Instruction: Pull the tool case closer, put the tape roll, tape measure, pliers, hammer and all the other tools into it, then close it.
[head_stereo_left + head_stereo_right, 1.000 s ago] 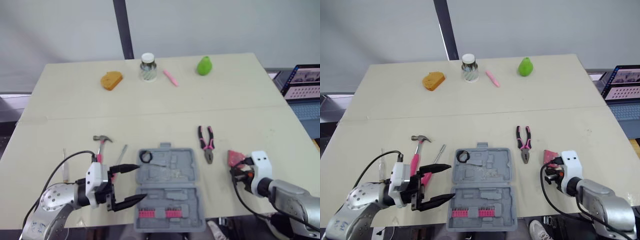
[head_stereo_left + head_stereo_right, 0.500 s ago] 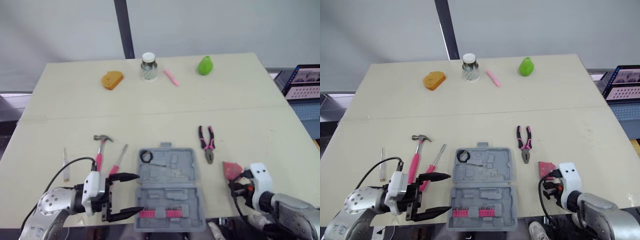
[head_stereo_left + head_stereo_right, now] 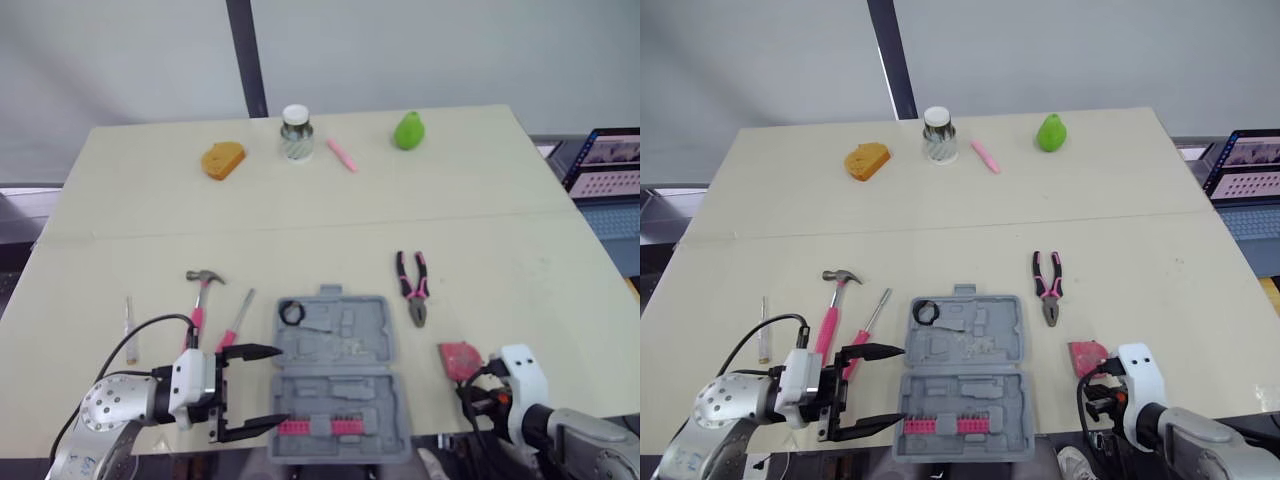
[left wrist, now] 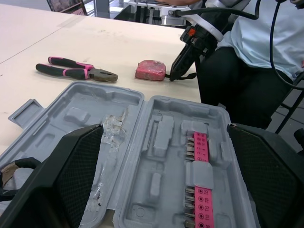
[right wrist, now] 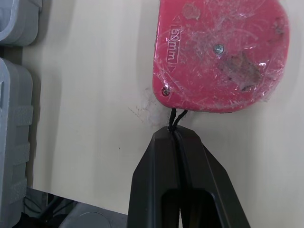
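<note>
- Right tool point(image 5: 176, 134) pressed together on the thin black cord of the tape measure point(image 5: 221, 52).
- The measure lies flat on the surface point(image 3: 500, 250), near the front edge, just right of the open tool case point(image 3: 345, 325).
- Left tool point(image 3: 270, 387) spread at the case's left side; contact unclear.
- Likely step: get the measure into the case.
- Cord pinch looks weak, so lift slowly, expect swing, lower over a free recess.
- Pliers point(image 3: 413, 288) and hammer point(image 3: 203, 290) not yet packed.

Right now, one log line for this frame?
left fingers: open, at open case's left edge | right fingers: shut on tape measure cord | pliers, hammer: on table
</note>
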Controlling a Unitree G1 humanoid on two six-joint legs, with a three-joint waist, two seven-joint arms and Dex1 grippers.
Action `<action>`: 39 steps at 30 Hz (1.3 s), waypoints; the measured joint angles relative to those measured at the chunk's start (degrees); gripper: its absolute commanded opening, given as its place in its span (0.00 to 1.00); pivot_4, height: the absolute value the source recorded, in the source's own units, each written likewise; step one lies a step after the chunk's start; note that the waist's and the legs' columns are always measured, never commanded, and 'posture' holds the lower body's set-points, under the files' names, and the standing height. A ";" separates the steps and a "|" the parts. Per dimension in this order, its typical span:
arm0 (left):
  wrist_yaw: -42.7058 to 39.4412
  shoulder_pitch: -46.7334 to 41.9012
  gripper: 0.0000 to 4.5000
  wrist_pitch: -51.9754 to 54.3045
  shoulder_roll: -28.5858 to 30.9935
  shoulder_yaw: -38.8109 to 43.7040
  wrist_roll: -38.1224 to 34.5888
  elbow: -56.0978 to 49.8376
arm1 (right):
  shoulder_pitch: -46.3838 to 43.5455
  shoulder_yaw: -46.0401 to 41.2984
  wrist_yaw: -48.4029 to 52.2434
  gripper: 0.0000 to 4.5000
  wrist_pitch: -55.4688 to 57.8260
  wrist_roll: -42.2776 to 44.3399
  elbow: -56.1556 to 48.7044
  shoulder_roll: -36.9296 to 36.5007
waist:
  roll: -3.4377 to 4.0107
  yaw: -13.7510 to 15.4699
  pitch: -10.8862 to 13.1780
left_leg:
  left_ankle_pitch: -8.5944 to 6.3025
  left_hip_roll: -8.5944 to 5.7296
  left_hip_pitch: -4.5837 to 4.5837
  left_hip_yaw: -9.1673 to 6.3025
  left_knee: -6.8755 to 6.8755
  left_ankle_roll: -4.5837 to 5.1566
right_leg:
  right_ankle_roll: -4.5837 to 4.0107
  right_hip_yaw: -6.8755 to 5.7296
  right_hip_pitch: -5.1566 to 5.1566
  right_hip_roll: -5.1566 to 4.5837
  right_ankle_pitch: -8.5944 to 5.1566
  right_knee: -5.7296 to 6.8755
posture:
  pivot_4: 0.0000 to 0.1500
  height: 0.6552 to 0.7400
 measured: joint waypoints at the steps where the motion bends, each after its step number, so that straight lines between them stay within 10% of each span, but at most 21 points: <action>1: 0.06 -0.02 1.00 -0.20 0.00 -0.02 0.00 0.00 | -0.05 0.00 0.00 0.01 0.14 0.07 0.00 0.00 | 0.00 0.00 0.00 | 0.00 0.00 0.00 0.00 0.00 0.00 | 0.00 0.00 0.00 0.00 0.00 0.01 | 1.00 0.72; 32: 0.98 1.97 1.00 -1.00 0.01 -0.99 -0.03 -0.05 | 3.33 -0.03 0.01 0.01 1.87 2.91 -2.21 -0.50 | 0.00 0.05 0.00 | 0.04 -0.15 -0.01 0.04 0.00 0.10 | 0.03 -0.08 -0.02 -0.24 0.02 0.09 | 1.00 0.72; 39: 0.81 2.04 1.00 -2.05 -0.20 -1.28 0.00 0.58 | 2.17 -2.90 0.06 0.61 3.11 4.23 -2.21 -1.91 | 0.00 0.11 0.00 | 0.04 -0.17 -0.01 0.04 0.01 0.11 | 0.04 -0.07 -0.01 -0.20 0.02 0.06 | 1.00 0.72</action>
